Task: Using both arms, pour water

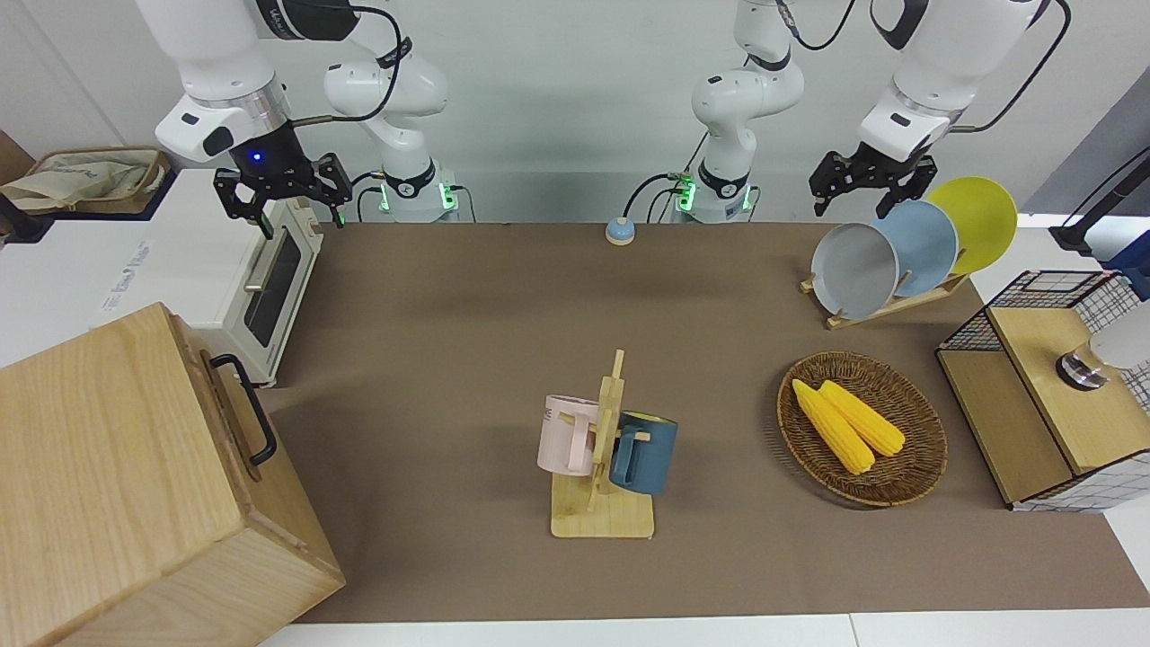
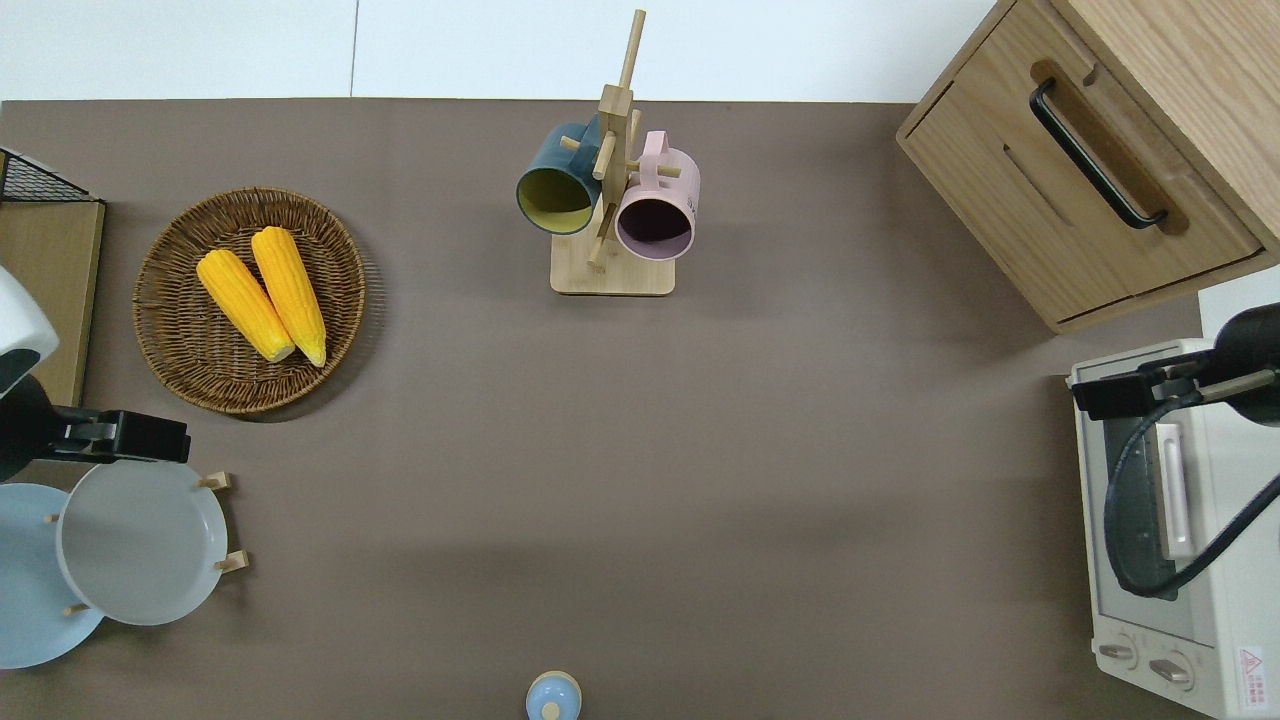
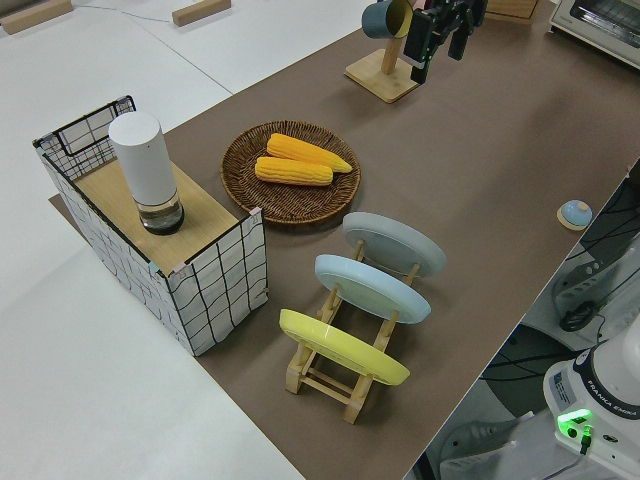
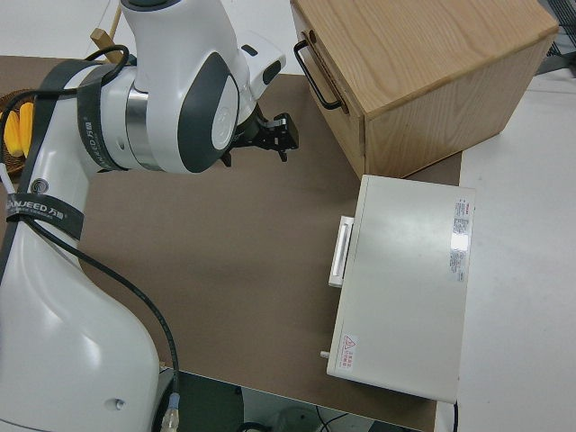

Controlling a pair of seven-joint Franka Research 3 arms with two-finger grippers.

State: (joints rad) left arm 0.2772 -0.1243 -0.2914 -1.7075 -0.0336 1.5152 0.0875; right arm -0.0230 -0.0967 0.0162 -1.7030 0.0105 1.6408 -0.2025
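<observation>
Front view is showing my right gripper [image 1: 280, 193] upper left and left gripper [image 1: 870, 182] upper right, fingers spread, empty, while I'm eyeing the hard, slippery, breakable mugs [image 1: 607, 442] lower centre, handles likely best.

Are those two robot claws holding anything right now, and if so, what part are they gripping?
Nothing is held. The left gripper hangs open and empty above the plate rack, and the right gripper hangs open and empty above the toaster oven.
</observation>
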